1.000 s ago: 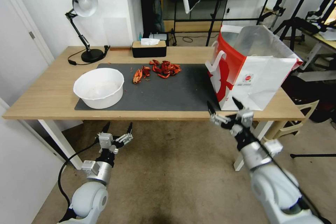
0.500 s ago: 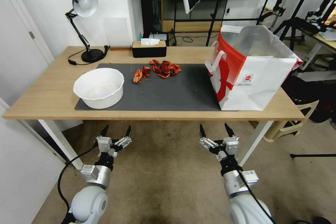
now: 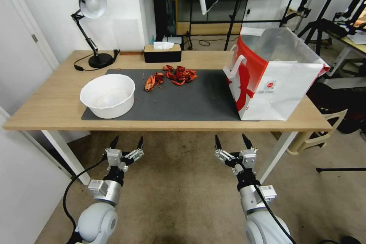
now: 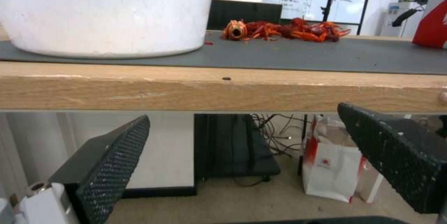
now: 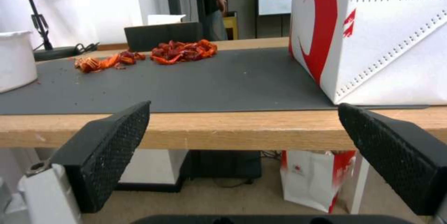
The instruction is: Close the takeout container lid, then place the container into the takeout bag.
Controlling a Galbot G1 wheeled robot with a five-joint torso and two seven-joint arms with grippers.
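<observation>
Both claws, left (image 3: 127, 143) and right (image 3: 230, 142), hung spread at lower frame, below the worktop (image 3: 53, 103). Bag (image 3: 282, 84) stood upright; leave it undisturbed.

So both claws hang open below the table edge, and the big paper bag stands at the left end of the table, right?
Not quite: the takeout bag stands at the table's right end, as the head view shows. The left gripper and right gripper do hang open below the edge.

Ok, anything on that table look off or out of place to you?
Yes: red crayfish shells lie loose in a pile on the dark mat, with small bits scattered nearby, not in the white bowl. The takeout bag stands upright and open.
</observation>
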